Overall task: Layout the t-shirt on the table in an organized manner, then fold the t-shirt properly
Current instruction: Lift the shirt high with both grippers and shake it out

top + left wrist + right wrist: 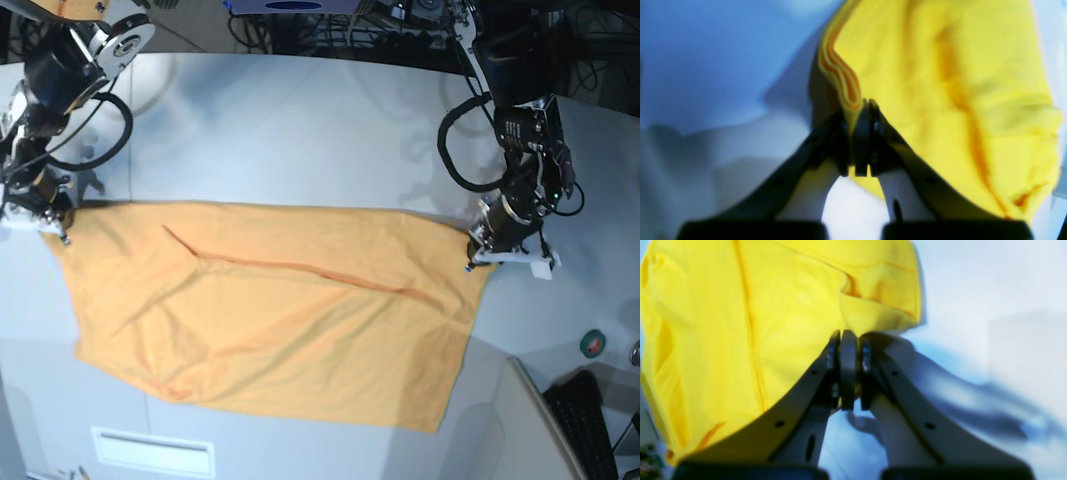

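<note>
The t-shirt (270, 310) lies spread out on the white surface (300, 130), and it takes up most of the middle. It looks orange from the base view and yellow in the two wrist views. The left gripper (476, 243) is at one top corner of the shirt, on the right side of the base view. The right gripper (55, 222) is at the other top corner, on the left side of that view. In the left wrist view the left gripper (863, 110) has its jaws pressed together on a bit of cloth right by the striped edge. In the right wrist view the right gripper (846, 338) is pinching the edge of the shirt too. The top edge runs almost straight between the two arms, so the cloth looks pulled tight there. I think this is the laying-out step, where the shirt gets stretched flat before any folding. It is not all flat yet. A long crease (300, 265) runs across the middle, and the bottom edge slants and hangs near the front of the surface. Next, the arms probably need to tug the corners gently apart and set the shirt down smooth. Both sides should move together, or the cloth could bunch up or slip out of a pinch.
</note>
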Available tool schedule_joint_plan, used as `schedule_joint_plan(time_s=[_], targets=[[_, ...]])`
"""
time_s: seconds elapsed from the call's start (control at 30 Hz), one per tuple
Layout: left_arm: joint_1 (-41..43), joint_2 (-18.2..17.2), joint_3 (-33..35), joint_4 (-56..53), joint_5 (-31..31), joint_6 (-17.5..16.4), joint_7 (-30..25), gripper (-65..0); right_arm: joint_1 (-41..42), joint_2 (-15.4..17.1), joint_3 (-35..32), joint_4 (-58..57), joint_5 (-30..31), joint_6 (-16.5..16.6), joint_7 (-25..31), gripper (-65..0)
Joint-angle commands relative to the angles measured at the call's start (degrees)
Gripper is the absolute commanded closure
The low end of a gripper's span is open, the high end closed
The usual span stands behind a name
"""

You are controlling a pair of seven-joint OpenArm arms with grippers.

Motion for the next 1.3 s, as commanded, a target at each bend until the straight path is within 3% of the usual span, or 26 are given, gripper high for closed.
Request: schedule_joint_plan(time_s=[0.0,0.17,0.33,0.5,0.77,1.27], targets=[[-1.52,-0.47,-0.02,3.81,-0.75,0.31,-0.3,0.0,1.34,1.0,-1.18,3.71,1.15,0.67,1.0,0.0],[-5.04,-3.11,8.6,10.94,-0.75,4.89,0.84,0.0,3.45,2.58,-8.65,11.88,1.15,0.67,0.12,0.0],[-11.72,-4.52,14.84,11.46,-0.93,5.59,0.84,0.0,8.81,6.28,-14.19,14.61,1.15,0.41,-0.15,0.0],[-20.16,-4.52,15.28,10.76,-0.84,5.59,0.93,0.0,17.69,10.14,-15.86,14.08,1.15,0.41,-4.54,0.0],[-32.2,-4.25,15.37,3.81,-0.84,5.59,0.93,0.0,30.88,15.68,-15.95,2.65,0.89,0.41,-4.8,0.0],[-50.84,-3.99,15.37,-5.77,-0.84,5.59,0.84,0.0,44.94,17.27,-15.95,-0.69,0.89,0.41,-4.72,0.0]])
